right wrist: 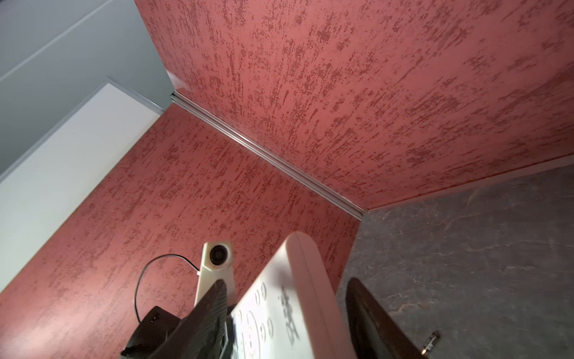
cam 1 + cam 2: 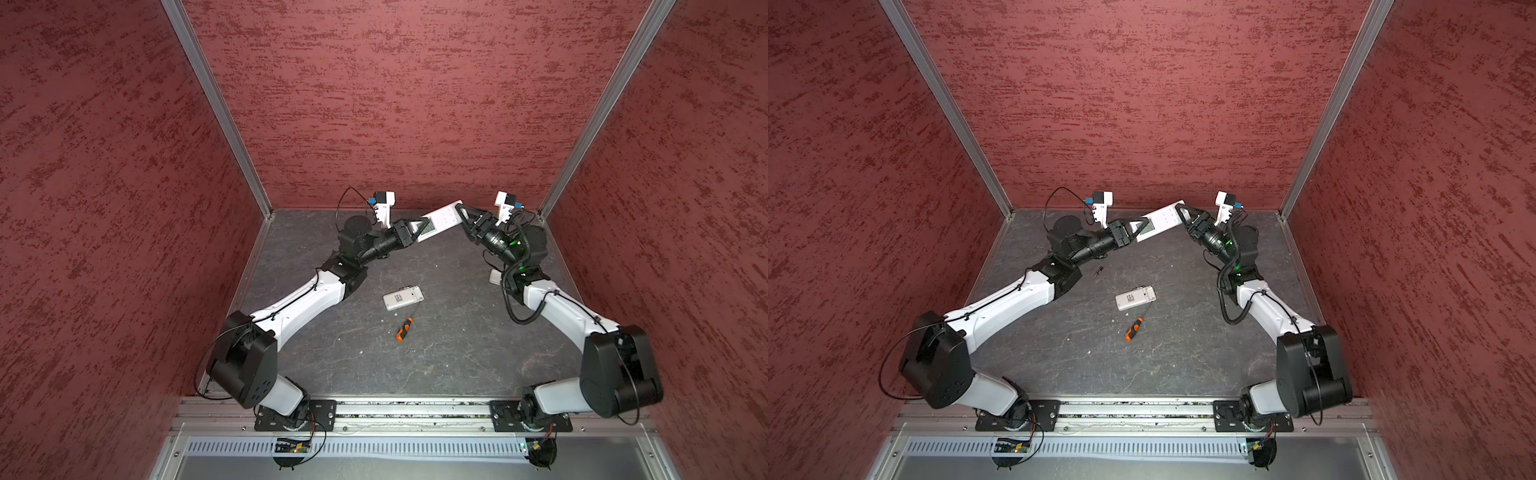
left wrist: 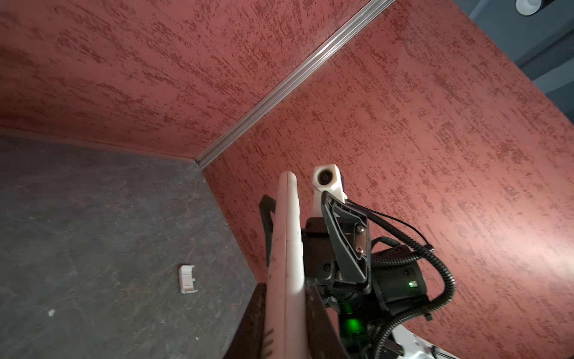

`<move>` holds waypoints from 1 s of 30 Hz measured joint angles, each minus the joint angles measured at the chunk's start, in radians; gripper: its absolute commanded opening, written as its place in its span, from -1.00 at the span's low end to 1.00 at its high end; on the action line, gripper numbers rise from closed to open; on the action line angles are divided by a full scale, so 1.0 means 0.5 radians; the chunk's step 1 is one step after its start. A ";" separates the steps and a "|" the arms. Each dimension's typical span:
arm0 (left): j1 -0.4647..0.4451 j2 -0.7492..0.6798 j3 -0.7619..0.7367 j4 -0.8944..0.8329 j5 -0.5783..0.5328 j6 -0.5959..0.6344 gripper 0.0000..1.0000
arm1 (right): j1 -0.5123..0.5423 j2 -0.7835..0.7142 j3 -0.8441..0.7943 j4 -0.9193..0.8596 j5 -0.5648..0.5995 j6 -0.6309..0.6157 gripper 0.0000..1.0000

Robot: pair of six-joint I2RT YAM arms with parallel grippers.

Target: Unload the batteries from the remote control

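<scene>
Battery (image 1: 430,343) in right wrist view, not left

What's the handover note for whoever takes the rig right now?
Left tool: shut on the display end of the long white remote, held off the table.
Right tool: open, jaws either side of the remote's other end.
On the table: one battery near the left arm, a small white remote, a screwdriver, a white cover.
Done: a cover is off, one battery is out.
Left: check the held remote's back, hidden here, for cells. Other batteries are not in view.
</scene>
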 measured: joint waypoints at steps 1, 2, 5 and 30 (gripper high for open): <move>0.000 -0.034 0.027 -0.095 -0.024 0.079 -1.00 | 0.000 -0.059 0.001 -0.139 0.011 -0.076 0.26; -0.001 -0.062 0.051 -0.172 -0.041 0.143 -1.00 | 0.000 -0.108 0.005 -0.267 0.024 -0.127 0.26; -0.024 -0.153 0.144 -0.464 -0.153 0.417 -1.00 | 0.000 -0.215 0.069 -0.716 0.069 -0.301 0.25; -1.111 0.679 -0.223 1.187 -2.461 4.104 -1.00 | 0.000 -0.076 0.919 -2.680 0.106 -0.716 0.27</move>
